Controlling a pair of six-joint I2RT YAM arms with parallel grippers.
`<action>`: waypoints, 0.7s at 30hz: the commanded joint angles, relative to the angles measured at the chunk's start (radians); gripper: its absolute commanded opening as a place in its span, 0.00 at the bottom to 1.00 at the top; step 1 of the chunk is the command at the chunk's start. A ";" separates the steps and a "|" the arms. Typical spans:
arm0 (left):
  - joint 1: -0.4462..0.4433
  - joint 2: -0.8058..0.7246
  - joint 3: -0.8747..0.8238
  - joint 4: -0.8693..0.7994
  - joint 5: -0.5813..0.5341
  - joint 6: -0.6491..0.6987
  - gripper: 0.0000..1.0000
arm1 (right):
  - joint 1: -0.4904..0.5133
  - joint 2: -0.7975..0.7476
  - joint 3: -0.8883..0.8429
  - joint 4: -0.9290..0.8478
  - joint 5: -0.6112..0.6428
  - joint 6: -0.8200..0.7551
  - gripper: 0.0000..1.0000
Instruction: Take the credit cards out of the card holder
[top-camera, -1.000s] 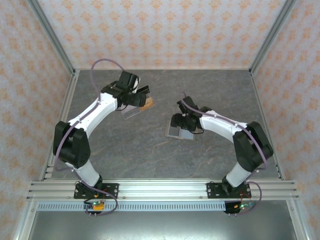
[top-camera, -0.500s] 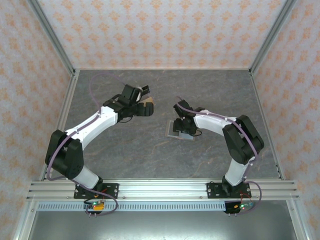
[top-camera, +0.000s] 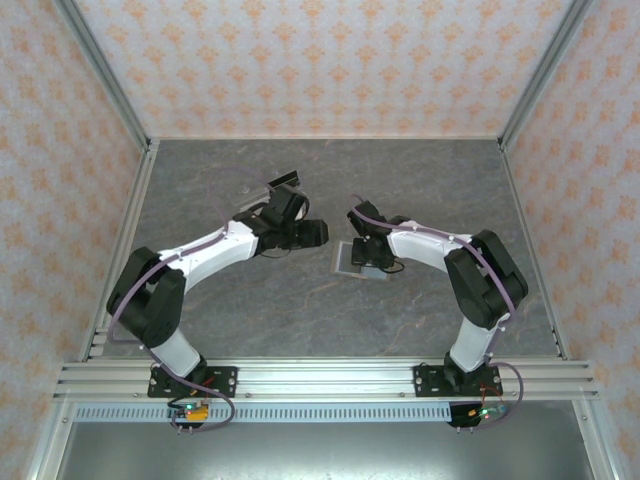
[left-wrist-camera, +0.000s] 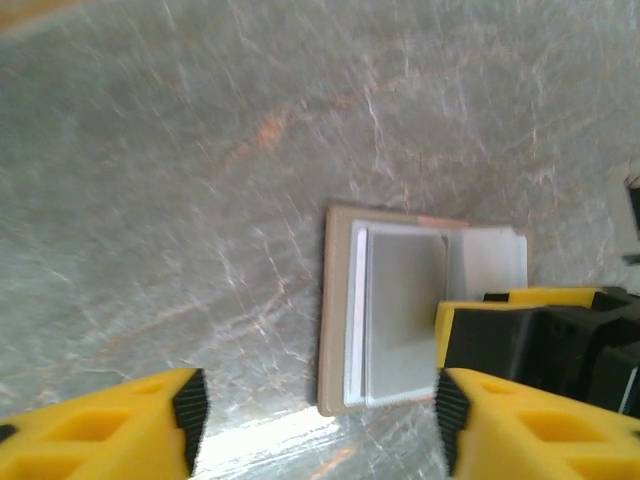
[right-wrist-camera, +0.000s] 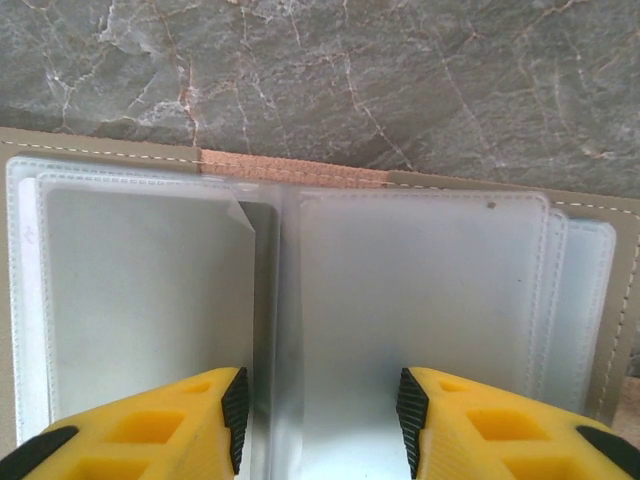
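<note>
The card holder (top-camera: 352, 262) lies open on the grey stone table, a tan rim round blue-grey panels (left-wrist-camera: 395, 310). In the right wrist view its clear sleeves (right-wrist-camera: 420, 300) fan out from a brown spine (right-wrist-camera: 290, 170). No credit cards show plainly in the sleeves. My right gripper (right-wrist-camera: 320, 420) stands open just above the middle fold, a loose sleeve leaf (right-wrist-camera: 262, 330) between its fingers. The left gripper (left-wrist-camera: 315, 420) hovers open short of the holder's left edge, and the right gripper (left-wrist-camera: 545, 335) shows past its right finger. Seen from above, only the right gripper is over the holder.
Patterned walls with aluminium posts (top-camera: 110, 90) close in the table on three sides. A metal rail (top-camera: 320, 375) carrying both arm bases runs along the near edge. Bare stone surface (top-camera: 300, 310) lies in front of the holder.
The left arm has swung from the back left toward the card holder, and its jaws widened, then narrowed. The right gripper stayed over the holder while its jaws drew closer together.
</note>
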 joint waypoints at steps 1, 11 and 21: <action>-0.029 0.038 -0.015 0.072 0.066 -0.095 0.55 | -0.010 0.043 -0.045 -0.003 0.034 -0.022 0.46; -0.080 0.176 0.009 0.167 0.148 -0.207 0.32 | -0.026 0.037 -0.075 0.037 -0.005 -0.021 0.41; -0.092 0.250 0.058 0.136 0.151 -0.217 0.26 | -0.040 0.039 -0.092 0.055 -0.031 -0.019 0.37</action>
